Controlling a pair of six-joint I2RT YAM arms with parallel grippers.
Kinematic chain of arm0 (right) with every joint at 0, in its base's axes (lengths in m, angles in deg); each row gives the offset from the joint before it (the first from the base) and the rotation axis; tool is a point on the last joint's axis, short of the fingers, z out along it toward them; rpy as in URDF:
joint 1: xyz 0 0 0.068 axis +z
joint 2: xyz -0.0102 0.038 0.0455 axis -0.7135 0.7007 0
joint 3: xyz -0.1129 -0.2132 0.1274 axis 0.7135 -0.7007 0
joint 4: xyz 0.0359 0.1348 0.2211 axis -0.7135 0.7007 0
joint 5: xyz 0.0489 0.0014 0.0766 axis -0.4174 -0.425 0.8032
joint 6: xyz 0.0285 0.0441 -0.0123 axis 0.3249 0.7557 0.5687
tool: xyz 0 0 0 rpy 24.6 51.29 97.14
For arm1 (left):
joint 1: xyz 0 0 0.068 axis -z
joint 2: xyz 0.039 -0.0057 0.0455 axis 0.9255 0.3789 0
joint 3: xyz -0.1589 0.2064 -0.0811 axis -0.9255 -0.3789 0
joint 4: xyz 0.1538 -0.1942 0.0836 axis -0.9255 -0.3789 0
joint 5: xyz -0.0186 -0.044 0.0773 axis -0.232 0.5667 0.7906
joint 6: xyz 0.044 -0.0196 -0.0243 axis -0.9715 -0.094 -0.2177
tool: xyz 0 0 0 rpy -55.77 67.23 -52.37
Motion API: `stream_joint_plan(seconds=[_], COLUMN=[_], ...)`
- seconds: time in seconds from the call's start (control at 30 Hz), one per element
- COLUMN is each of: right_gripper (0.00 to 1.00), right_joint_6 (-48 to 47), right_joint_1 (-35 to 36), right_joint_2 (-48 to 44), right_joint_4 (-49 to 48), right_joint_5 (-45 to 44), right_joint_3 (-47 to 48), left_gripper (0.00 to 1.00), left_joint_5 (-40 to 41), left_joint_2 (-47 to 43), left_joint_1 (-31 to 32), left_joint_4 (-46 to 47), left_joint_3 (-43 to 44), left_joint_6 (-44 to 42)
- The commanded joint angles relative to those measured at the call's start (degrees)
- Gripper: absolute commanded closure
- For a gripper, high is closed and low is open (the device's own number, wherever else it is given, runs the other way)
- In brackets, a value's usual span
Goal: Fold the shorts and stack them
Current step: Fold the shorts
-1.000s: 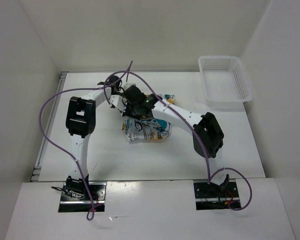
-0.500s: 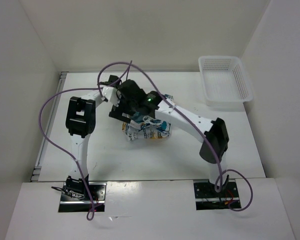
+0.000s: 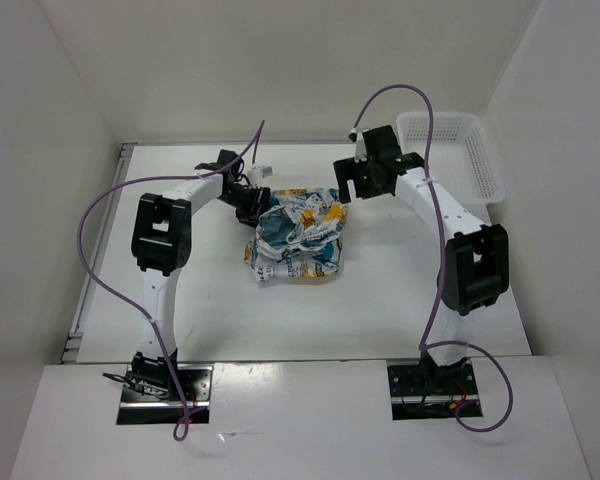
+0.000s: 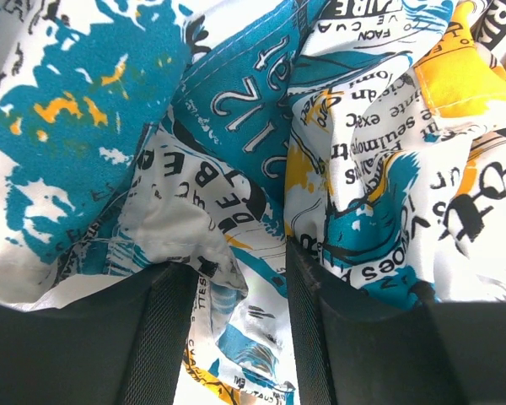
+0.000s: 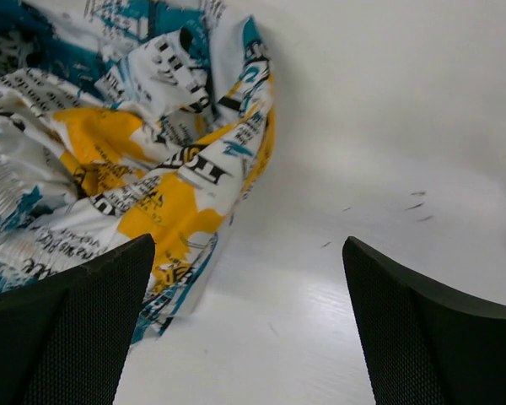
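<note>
The shorts (image 3: 297,237) lie in a crumpled heap near the middle of the white bench (image 3: 210,310), well forward of the arm bases, the printed cloth bunched in uneven folds. At the heap's far left edge the left tool (image 4: 236,266) sits pressed into the cloth. Its jaws stand partly apart with a fold between them, and whether they pinch that fold cannot be told. At the far right edge the right tool (image 5: 246,253) hangs well above the bare bench beside the shorts, jaws spread wide with nothing between them. A white mesh basket (image 3: 448,158) stands in the far right corner, apart from the shorts.
</note>
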Motion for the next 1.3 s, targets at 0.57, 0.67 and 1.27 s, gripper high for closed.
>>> stream_joint_plan(seconds=[0.57, 0.67, 1.27], right_gripper=[0.55, 0.81, 0.87], right_joint_6=[11.1, 10.3, 17.6], right_joint_1=[-2.0, -2.0, 7.5], right_joint_2=[5.2, 8.2, 25.1], right_joint_4=[-2.6, -2.6, -5.8], right_joint_5=[31.4, 31.4, 38.3], right_joint_3=[-5.7, -0.2, 25.4], left_gripper=[0.44, 0.44, 0.44], left_joint_5=[10.1, 10.1, 12.3], left_joint_2=[3.0, 3.7, 7.7], left_joint_1=[-0.5, -0.5, 0.1], left_joint_4=[-1.8, -1.8, -2.8], left_joint_3=[-1.4, -1.4, 5.1], left_joint_6=[-2.2, -2.2, -2.2])
